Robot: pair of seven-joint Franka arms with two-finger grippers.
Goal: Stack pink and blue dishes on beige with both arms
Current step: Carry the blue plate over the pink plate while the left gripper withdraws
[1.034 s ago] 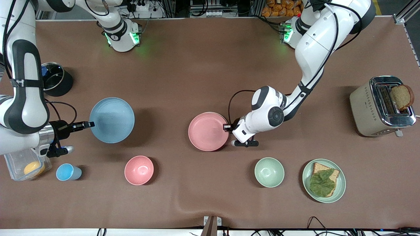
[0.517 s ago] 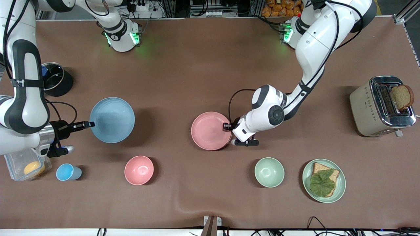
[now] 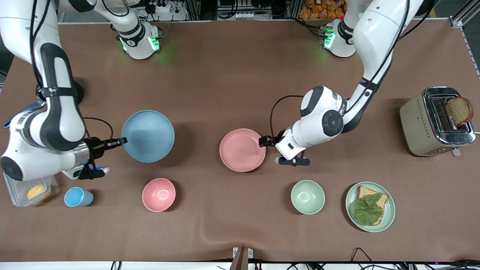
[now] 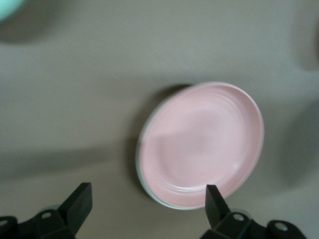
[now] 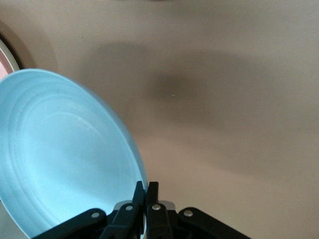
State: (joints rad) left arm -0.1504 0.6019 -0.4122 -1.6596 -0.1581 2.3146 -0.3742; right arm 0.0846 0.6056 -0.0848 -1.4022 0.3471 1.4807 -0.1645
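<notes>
The pale pink plate (image 3: 242, 150) rests mid-table on a plate of equal size. Only that lower plate's pale cream rim (image 4: 152, 197) peeks out in the left wrist view, so the beige plate is almost hidden. My left gripper (image 3: 267, 141) is open just off the pink plate's (image 4: 202, 144) edge on the side toward the left arm's end, with nothing held between its fingers (image 4: 79, 199). My right gripper (image 3: 122, 141) is shut on the rim of the light blue plate (image 3: 148, 135). That plate hangs over the table between the right arm's end and the pink plate. In the right wrist view its fingertips (image 5: 145, 189) pinch the blue rim (image 5: 65, 154).
Nearer the camera stand a blue cup (image 3: 77, 197), a deep pink bowl (image 3: 158, 194), a green bowl (image 3: 307, 197) and a green plate with a sandwich (image 3: 370, 206). A toaster (image 3: 437, 120) is at the left arm's end, a plastic box (image 3: 30, 191) at the right arm's.
My left gripper let go of the pink plate's rim, opened and drew back toward the left arm's end. My right arm carried the blue plate toward the middle of the table.
</notes>
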